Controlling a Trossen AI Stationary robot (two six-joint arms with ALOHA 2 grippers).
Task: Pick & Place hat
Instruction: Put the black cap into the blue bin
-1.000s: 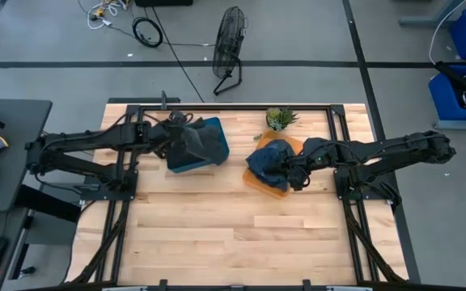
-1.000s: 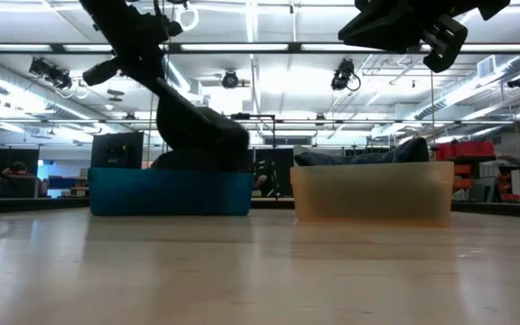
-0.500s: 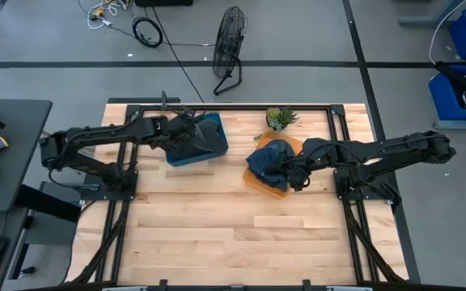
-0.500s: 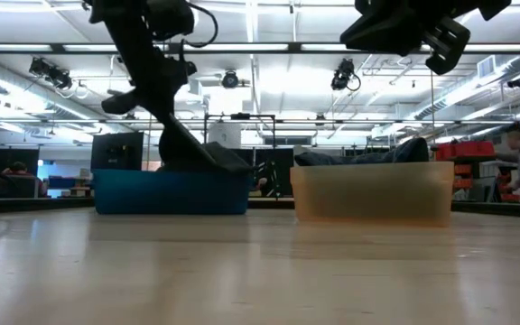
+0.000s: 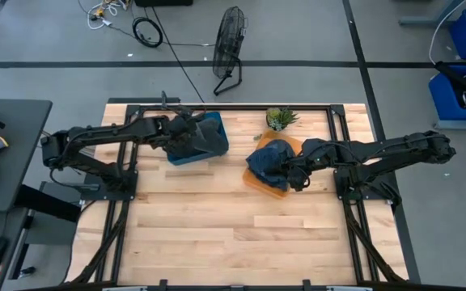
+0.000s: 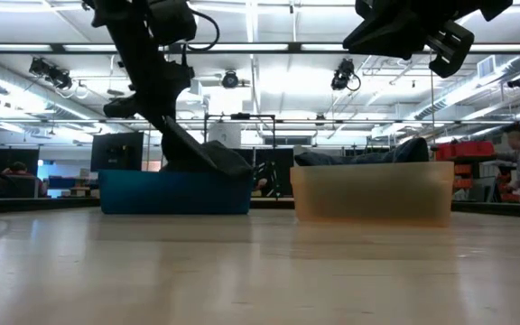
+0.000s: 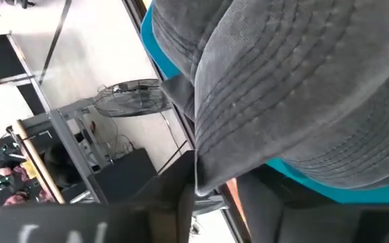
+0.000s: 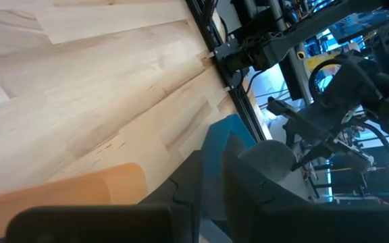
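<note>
- Hat [image 5: 191,139], a grey one, lies in the blue bin [image 5: 213,145] at the upper left of the bench [image 5: 233,234]; the left wrist view shows its stitched brim draped across the bin's edge, loose between the left end effector's [image 5: 186,131] opening fingers.
- Bench holds a second, orange bin [image 5: 259,184] right of centre, with a dark blue cloth item [image 5: 267,159] heaped in it.
- Right end effector [image 5: 294,176] hovers over the orange bin; I cannot tell whether its fingers are parted or closed.
- Step in hand, as I judge it: the placing of the hat into the blue bin, nearly done. The left fingers are already letting go, and the next move calls for the arm to lift clear without dragging the brim back out.
- Compared with a second ago, the left arm has reached further over the bin and the hat sits lower and deeper inside; the right arm has not moved.
</note>
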